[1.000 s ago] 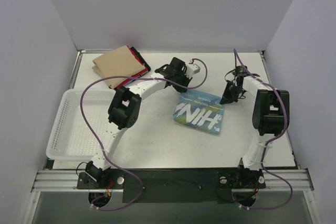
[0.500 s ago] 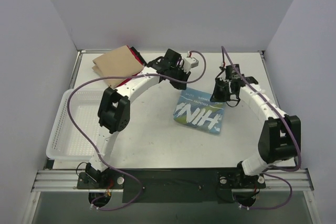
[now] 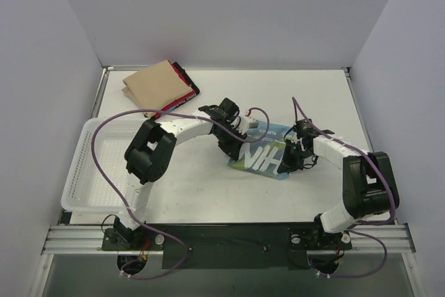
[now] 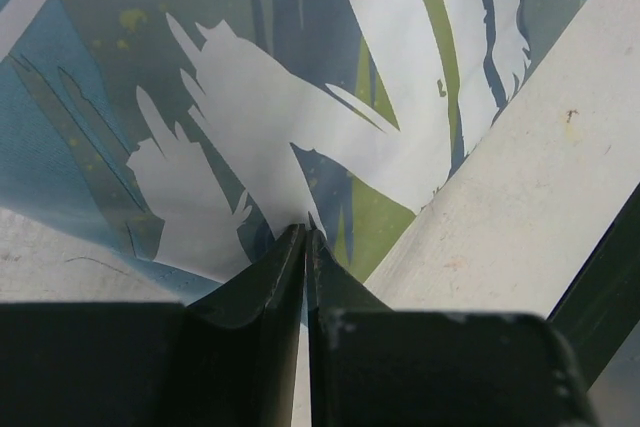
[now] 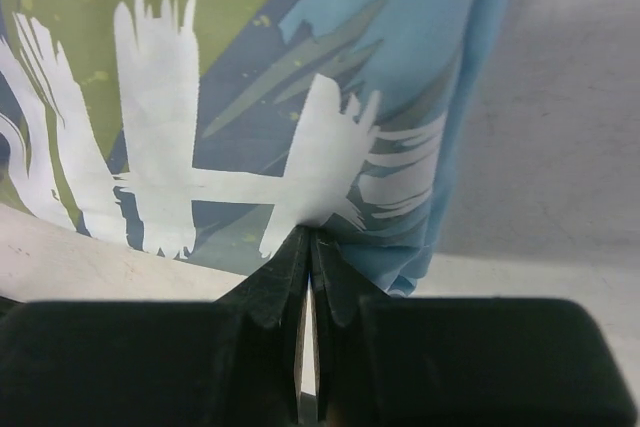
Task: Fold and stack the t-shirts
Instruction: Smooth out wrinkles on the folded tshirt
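The left tool (image 4: 303, 235) is shut on top of the 9 o'clock edge of the light blue folded cloth t-shirt with white lettering (image 3: 268, 145), which lies at the middle of the white counter (image 3: 208, 196). The right tool (image 5: 308, 239) is shut on top of its 3 o'clock edge. The cloth lies flat under both tips, so they do not seem to hold it.

The step is probably to carry this tee to the pile at 10 o'clock from it, where the plain tan folded t-shirt (image 3: 153, 85) lies atop the red-and-black t-shirt (image 3: 183, 76). Once both tools grip it, lift them level and together, keeping the cloth between them taut so the folds do not spill open.

Bare counter runs toward 12 o'clock and along the way to 10 o'clock. The white plastic mesh basket (image 3: 76, 172) sits at 9 o'clock, well apart. The pile lies near the counter's far left corner, so set the tee down short of that edge.
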You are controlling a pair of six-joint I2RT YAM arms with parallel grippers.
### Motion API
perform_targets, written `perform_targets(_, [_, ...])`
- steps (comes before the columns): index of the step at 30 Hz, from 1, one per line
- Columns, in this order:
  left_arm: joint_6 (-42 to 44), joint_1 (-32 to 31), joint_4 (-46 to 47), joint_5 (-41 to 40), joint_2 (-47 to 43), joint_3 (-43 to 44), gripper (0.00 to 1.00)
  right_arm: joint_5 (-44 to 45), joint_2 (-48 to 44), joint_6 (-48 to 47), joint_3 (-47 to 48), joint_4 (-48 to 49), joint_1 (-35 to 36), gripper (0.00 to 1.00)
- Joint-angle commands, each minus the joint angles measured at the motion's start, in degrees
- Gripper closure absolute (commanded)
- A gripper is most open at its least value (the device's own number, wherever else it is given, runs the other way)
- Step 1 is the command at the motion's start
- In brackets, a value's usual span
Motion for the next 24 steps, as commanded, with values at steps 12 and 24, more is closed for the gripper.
perform_targets(12, [7.11,2.72,-5.74,-5.30,-10.26,-0.31,0.76,4.87,-6.74,-4.70,4.42,-12.41,-5.41,1.00])
perform_targets(24, [-28.02,6.67,15.67,-1.24,-5.26,1.72,0.19,-0.22,2.46,-6.20,15.32,-8.39,-13.92,0.43])
